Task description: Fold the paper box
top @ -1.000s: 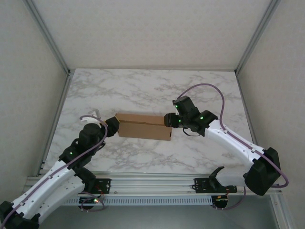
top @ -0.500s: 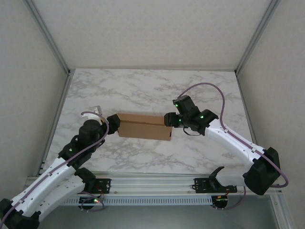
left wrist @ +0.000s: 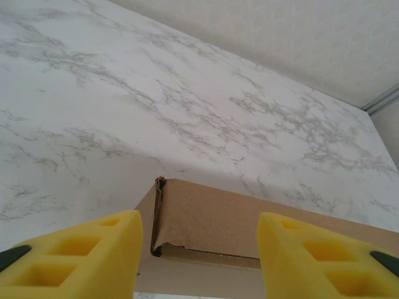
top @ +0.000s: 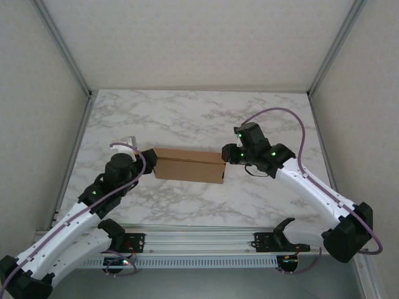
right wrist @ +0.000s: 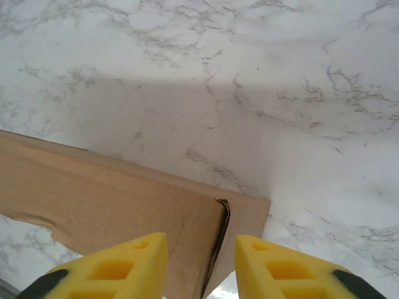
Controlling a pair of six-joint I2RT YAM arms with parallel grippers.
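The box (top: 189, 165) lies long and low in the middle of the counter (top: 187, 118), lid down, one end toward each of my arms. My left hand (left wrist: 198, 243) sits just off its left end with the yellow fingers (left wrist: 93, 249) apart and clamped on nothing, the end wall framed in the gap. My right hand (right wrist: 201, 261) sits at the right end, its fingers closer together but also apart, the corner seam showing between them and nothing gripped. I judge the step to be seating the two ends, since the left end shows a ragged gap under the top panel and the right corner shows a dark slit. To do it well I would come in level and square to each end, press both ends at once so the box cannot skate sideways on the smooth marble, and push low on the wall rather than on the lid edge, which looks ready to crumple. I would go gently, as thin card buckles before it slides. Counted: one box, one counter, two hands, four yellow fingers.
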